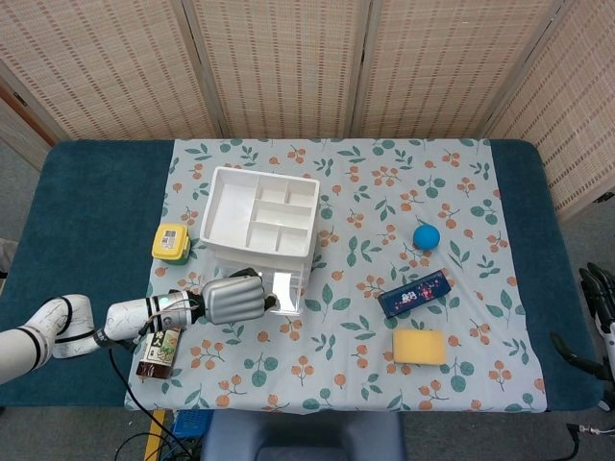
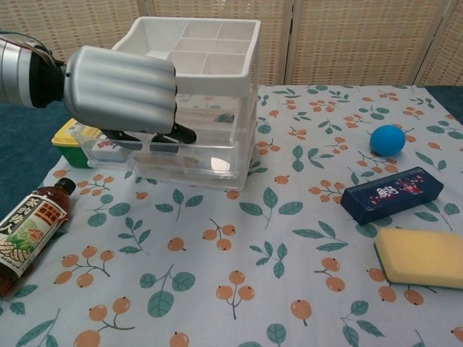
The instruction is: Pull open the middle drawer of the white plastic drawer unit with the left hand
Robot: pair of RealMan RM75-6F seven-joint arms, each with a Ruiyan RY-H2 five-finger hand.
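The white plastic drawer unit (image 1: 258,223) (image 2: 217,79) stands left of centre on the floral cloth, with a divided tray on top. A clear drawer (image 2: 210,157) sticks out toward me from its front. My left hand (image 1: 231,299) (image 2: 119,90) sits at that drawer's front edge, its dark fingers (image 2: 177,133) dipping inside behind the rim, not gripping it. The hand's silver back hides the handle, so I cannot tell which level the drawer belongs to. My right hand (image 1: 598,288) shows only as dark fingers off the table's right edge, spread and holding nothing.
A sauce bottle (image 1: 159,348) (image 2: 29,231) lies under my left forearm, near the front edge. A yellow-lidded box (image 1: 170,242) (image 2: 72,137) sits left of the unit. To the right lie a blue ball (image 1: 427,236), a dark blue box (image 1: 414,293) and a yellow sponge (image 1: 420,347).
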